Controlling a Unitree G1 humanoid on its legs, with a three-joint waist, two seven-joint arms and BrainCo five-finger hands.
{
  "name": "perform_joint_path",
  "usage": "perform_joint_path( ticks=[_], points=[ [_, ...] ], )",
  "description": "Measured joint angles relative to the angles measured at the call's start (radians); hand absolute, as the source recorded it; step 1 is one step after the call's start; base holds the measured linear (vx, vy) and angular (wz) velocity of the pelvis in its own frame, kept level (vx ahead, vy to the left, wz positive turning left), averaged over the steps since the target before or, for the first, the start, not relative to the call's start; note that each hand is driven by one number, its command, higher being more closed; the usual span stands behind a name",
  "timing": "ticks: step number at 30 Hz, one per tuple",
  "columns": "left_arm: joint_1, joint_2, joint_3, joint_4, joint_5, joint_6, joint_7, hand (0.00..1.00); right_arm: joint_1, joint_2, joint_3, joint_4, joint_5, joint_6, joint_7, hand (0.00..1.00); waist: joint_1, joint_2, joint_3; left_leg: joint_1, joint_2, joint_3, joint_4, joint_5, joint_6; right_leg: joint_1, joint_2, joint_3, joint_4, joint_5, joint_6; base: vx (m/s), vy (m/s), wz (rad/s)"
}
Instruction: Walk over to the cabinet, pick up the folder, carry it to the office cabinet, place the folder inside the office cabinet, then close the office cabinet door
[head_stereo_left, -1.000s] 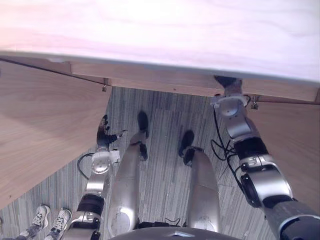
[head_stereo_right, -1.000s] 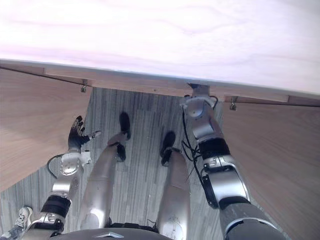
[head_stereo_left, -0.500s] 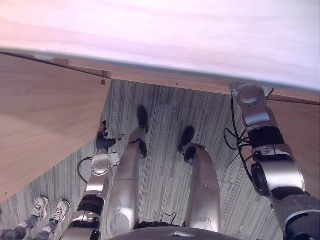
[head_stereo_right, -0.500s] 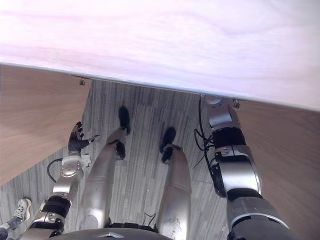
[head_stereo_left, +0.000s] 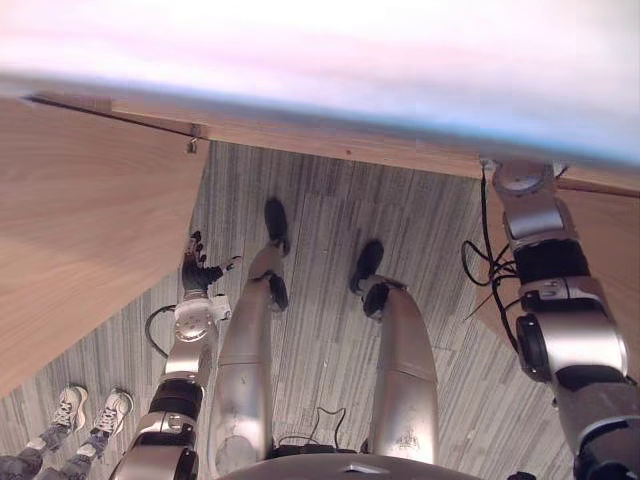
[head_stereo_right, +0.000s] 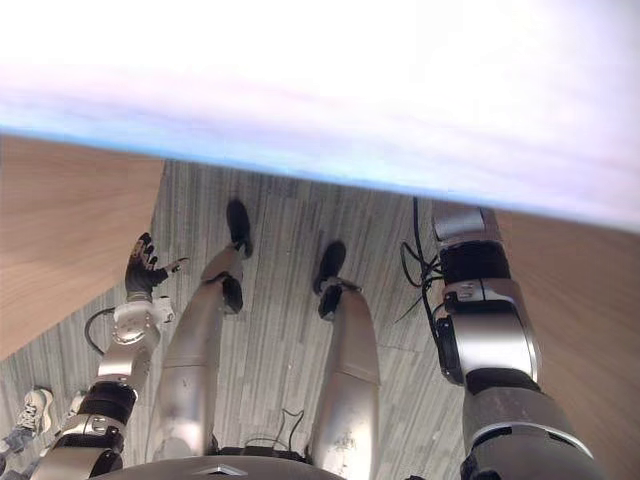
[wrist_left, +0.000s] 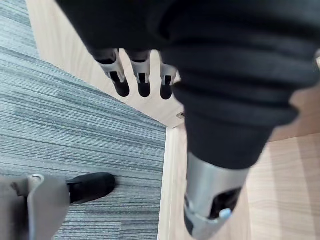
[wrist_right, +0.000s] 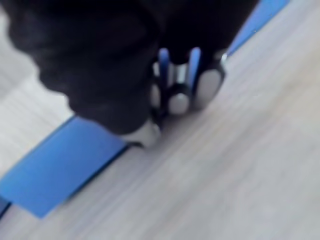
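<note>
Our right hand (wrist_right: 172, 92) clamps curled fingers on the blue folder (wrist_right: 60, 170). Our left hand (head_stereo_left: 197, 270) hangs at nine o'clock, fingers loosely apart.

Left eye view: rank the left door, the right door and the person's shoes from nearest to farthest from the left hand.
1. Left door, right beside the left hand, on its left.
2. Person's shoes, at the view's lower left.
3. Right door, across at the far right.

light: bright | glare: cabinet top (head_stereo_right: 320, 60) washed white | floor (head_stereo_left: 330, 230): evenly lit
</note>
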Motion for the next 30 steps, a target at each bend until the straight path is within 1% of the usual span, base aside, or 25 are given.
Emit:
perform_joint_path(
  ticks=[3, 6, 8, 11, 12, 13, 14, 16, 18, 21, 23, 24, 27, 30],
  points=[
    [0.0, 0.006, 0.001, -0.012, -0.003, -0.004, 0.0, 0.0, -0.038, -0.014, 0.022, 0.031, 0.008, 0.002, -0.002, 1.0, -0.001, 0.0, 0.0, -0.005, 0.001, 0.007, -0.03, 0.014, 0.004, -0.016, -0.001, -0.002, 0.0, 0.009, -0.004, -0.07, -0.017, 0.01],
    [0.021, 0.007, 0.001, -0.054, -0.021, -0.008, -0.001, 0.0, -0.083, -0.038, 0.053, 0.059, 0.036, 0.014, -0.003, 1.0, -0.002, 0.0, 0.0, -0.002, 0.003, 0.029, -0.076, 0.022, -0.004, -0.033, -0.001, -0.004, -0.013, 0.021, -0.014, -0.07, -0.018, 0.05],
    [0.041, 0.007, 0.0, -0.078, -0.023, -0.013, -0.001, 0.0, -0.118, -0.041, 0.063, 0.082, 0.045, 0.02, -0.003, 1.0, -0.002, 0.0, 0.0, 0.0, 0.002, 0.037, -0.102, 0.026, -0.01, -0.043, -0.001, -0.004, -0.022, 0.032, -0.012, -0.08, -0.021, 0.0],
    [0.059, 0.006, -0.001, -0.09, -0.04, -0.02, -0.002, 0.0, -0.156, -0.058, 0.078, 0.118, 0.068, 0.025, 0.0, 1.0, 0.006, 0.001, 0.0, 0.013, 0.004, 0.063, -0.15, 0.023, -0.017, -0.048, -0.002, -0.005, -0.047, 0.055, -0.019, -0.07, -0.014, 0.02],
    [0.06, 0.003, -0.005, -0.089, -0.041, -0.02, -0.002, 0.0, -0.168, -0.07, 0.078, 0.118, 0.077, 0.035, 0.005, 1.0, 0.007, 0.001, 0.001, -0.012, 0.008, 0.064, -0.066, 0.012, 0.007, -0.052, -0.022, -0.012, -0.064, 0.068, -0.022, -0.03, -0.006, -0.03],
    [0.062, -0.004, -0.005, -0.086, -0.041, -0.02, -0.002, 0.0, -0.169, -0.076, 0.08, 0.118, 0.081, 0.036, 0.008, 1.0, 0.015, 0.002, 0.001, -0.01, 0.015, 0.055, -0.019, 0.006, 0.013, -0.055, -0.022, -0.013, -0.058, 0.072, -0.019, -0.02, -0.013, -0.1],
    [0.063, -0.01, -0.004, -0.087, -0.041, -0.02, -0.002, 0.0, -0.175, -0.078, 0.078, 0.118, 0.085, 0.037, 0.009, 1.0, 0.019, 0.006, 0.002, -0.007, 0.012, 0.06, -0.025, 0.012, 0.026, -0.057, -0.022, -0.009, -0.051, 0.076, -0.012, -0.01, -0.022, -0.16],
    [0.06, -0.011, -0.004, -0.105, -0.044, -0.022, -0.002, 0.0, -0.182, -0.077, 0.077, 0.118, 0.087, 0.039, 0.011, 1.0, 0.023, 0.006, 0.002, -0.01, 0.009, 0.063, -0.034, 0.015, 0.023, -0.057, -0.024, -0.011, -0.06, 0.093, -0.013, -0.04, -0.003, 0.02],
    [0.061, -0.012, 0.0, -0.12, -0.059, -0.022, -0.002, 0.0, -0.181, -0.077, 0.074, 0.119, 0.105, 0.041, 0.008, 1.0, 0.025, 0.006, 0.002, -0.01, 0.007, 0.064, -0.047, 0.016, 0.021, -0.056, -0.027, -0.017, -0.063, 0.092, -0.011, -0.05, -0.002, 0.15],
    [0.061, -0.012, 0.003, -0.124, -0.06, -0.022, -0.002, 0.0, -0.181, -0.077, 0.07, 0.119, 0.105, 0.041, 0.015, 1.0, 0.026, 0.006, 0.002, -0.009, 0.007, 0.061, -0.051, 0.027, 0.006, -0.056, -0.028, -0.026, -0.062, 0.091, -0.012, -0.06, -0.023, 0.07],
    [0.06, -0.012, 0.003, -0.124, -0.061, -0.022, -0.002, 0.0, -0.178, -0.076, 0.066, 0.119, 0.105, 0.04, 0.023, 1.0, 0.028, 0.006, 0.002, -0.006, 0.009, 0.059, -0.055, 0.03, 0.002, -0.054, -0.027, -0.029, -0.061, 0.091, -0.014, -0.06, -0.036, 0.02],
    [0.059, -0.012, 0.006, -0.124, -0.062, -0.022, -0.002, 0.0, -0.171, -0.075, 0.065, 0.119, 0.104, 0.04, 0.025, 0.0, 0.029, 0.006, 0.002, -0.003, 0.011, 0.058, -0.056, 0.031, 0.0, -0.05, -0.025, -0.032, -0.061, 0.09, -0.015, -0.06, -0.039, 0.01],
    [0.041, -0.012, 0.028, -0.121, -0.062, -0.021, -0.002, 0.0, -0.135, -0.07, 0.03, 0.114, 0.102, 0.032, 0.027, 0.0, 0.034, 0.006, 0.002, 0.008, 0.017, 0.056, -0.054, 0.042, 0.004, -0.037, -0.019, -0.034, -0.061, 0.09, -0.021, -0.05, -0.047, -0.01],
    [0.018, 0.0, 0.04, -0.116, -0.062, -0.021, 0.0, 0.0, -0.099, -0.063, 0.023, 0.09, 0.102, 0.033, 0.026, 0.0, 0.035, 0.006, 0.001, 0.017, 0.024, 0.057, -0.046, 0.043, 0.003, -0.02, -0.012, -0.034, -0.068, 0.091, -0.019, -0.04, -0.051, -0.06]
  ],
)
